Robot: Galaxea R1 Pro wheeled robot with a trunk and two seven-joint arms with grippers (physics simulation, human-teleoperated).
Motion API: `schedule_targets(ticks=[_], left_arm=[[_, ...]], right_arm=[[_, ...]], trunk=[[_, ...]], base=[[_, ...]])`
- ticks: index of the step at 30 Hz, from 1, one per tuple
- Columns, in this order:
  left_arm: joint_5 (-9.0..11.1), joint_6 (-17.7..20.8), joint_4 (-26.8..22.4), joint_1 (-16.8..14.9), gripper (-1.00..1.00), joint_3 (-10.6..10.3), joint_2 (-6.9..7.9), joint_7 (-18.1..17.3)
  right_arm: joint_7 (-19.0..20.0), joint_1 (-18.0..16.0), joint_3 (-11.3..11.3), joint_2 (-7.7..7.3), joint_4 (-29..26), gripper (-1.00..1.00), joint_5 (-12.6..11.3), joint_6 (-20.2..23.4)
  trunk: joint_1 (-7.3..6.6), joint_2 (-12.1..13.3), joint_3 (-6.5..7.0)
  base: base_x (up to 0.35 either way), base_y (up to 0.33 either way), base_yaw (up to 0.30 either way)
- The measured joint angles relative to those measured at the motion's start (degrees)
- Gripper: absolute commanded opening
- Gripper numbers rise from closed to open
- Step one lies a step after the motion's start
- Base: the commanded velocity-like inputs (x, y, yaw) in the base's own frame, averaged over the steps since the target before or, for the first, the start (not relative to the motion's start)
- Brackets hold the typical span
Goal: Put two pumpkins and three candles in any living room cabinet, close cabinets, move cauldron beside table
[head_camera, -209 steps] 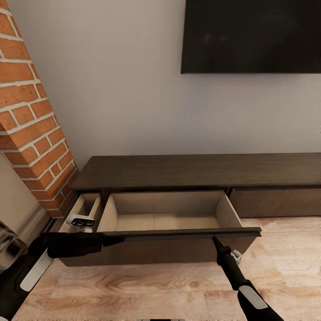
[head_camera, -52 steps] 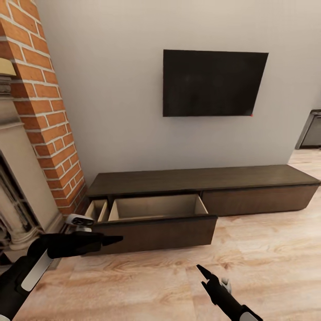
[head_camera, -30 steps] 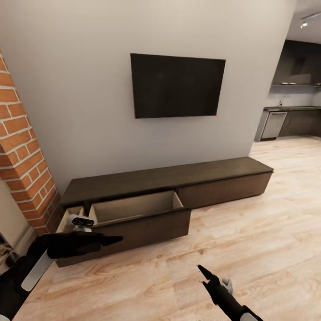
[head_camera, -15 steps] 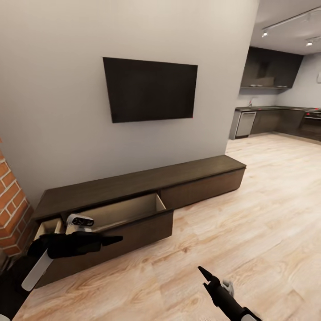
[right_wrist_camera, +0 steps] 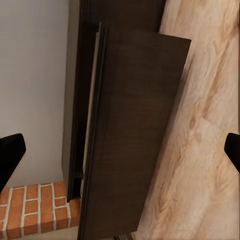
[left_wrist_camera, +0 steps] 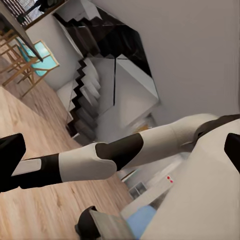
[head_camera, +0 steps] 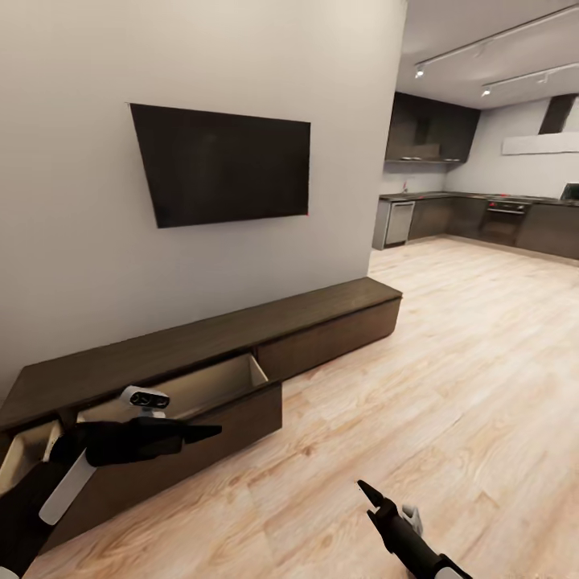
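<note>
The long dark brown cabinet (head_camera: 241,330) runs along the white wall. Its wide drawer (head_camera: 211,383) stands pulled out, pale beige and bare inside where I can see. A narrower drawer (head_camera: 24,452) at the left end is open too. My left gripper (head_camera: 211,432) hovers in front of the wide drawer's front, open and holding nothing; the left wrist view (left_wrist_camera: 121,155) shows its fingers spread wide. My right gripper (head_camera: 363,487) hangs over the floor, also open and holding nothing. The right wrist view (right_wrist_camera: 120,152) looks at the drawer front (right_wrist_camera: 130,130). Pumpkins, candles and cauldron are out of view.
A black TV (head_camera: 225,165) hangs on the wall above the cabinet. Light wooden floor (head_camera: 450,386) stretches right toward a dark kitchen (head_camera: 482,217). The left wrist view looks past my own white arm (left_wrist_camera: 100,160) to a staircase (left_wrist_camera: 90,100). Red brick (right_wrist_camera: 35,210) borders the cabinet's end.
The camera has backed away from the cabinet and swung right, so cabinet and TV slid left and the kitchen came into view. Both arms keep their pose; the drawers stay open.
</note>
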Motion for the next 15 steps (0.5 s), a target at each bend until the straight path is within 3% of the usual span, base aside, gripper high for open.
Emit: schedule_targets(ticks=[6,15], left_arm=[[-0.21,-0.13,0.01,0.01,1.0,-0.05,0.0,-0.01],[-0.47,-0.15,0.01,0.01,1.0,-0.05,0.0,-0.02]], right_arm=[[0.01,-0.01,0.02,0.0,0.01,1.0,0.0,-0.06],[0.03,-0.01,-0.01,0.0,0.02,1.0,0.0,-0.09]], trunk=[[-0.01,0.0,0.19],[-0.01,0.0,0.53]], base=[[0.283,-0.131,-0.289],[0.24,-0.236,-0.289]])
